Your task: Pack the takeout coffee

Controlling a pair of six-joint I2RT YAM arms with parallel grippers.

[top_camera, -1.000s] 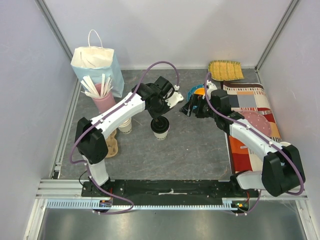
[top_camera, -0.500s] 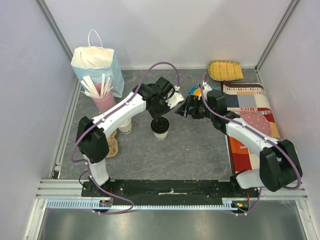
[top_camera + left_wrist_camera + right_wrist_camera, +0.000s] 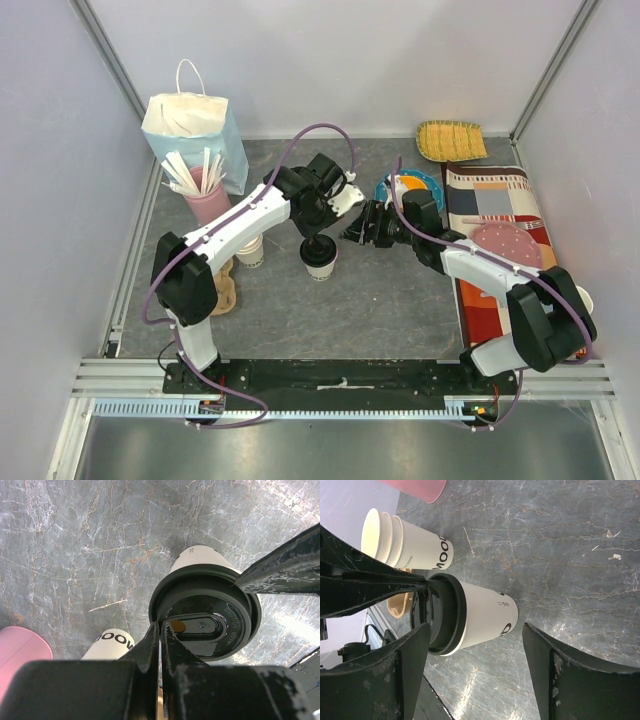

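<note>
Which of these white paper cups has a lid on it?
The takeout coffee at the left claw: it alone wears a black lid; the stacked cups beside it are lidless.

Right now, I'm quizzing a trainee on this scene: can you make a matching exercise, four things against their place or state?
Things:
1 coffee
2 left gripper
3 right gripper
4 bag

Place or state:
a back left corner
b open, facing the coffee
c centre, lidded, upright
d shut on the coffee's rim

Pairs: 1-c; 2-d; 3-b; 4-a
</note>
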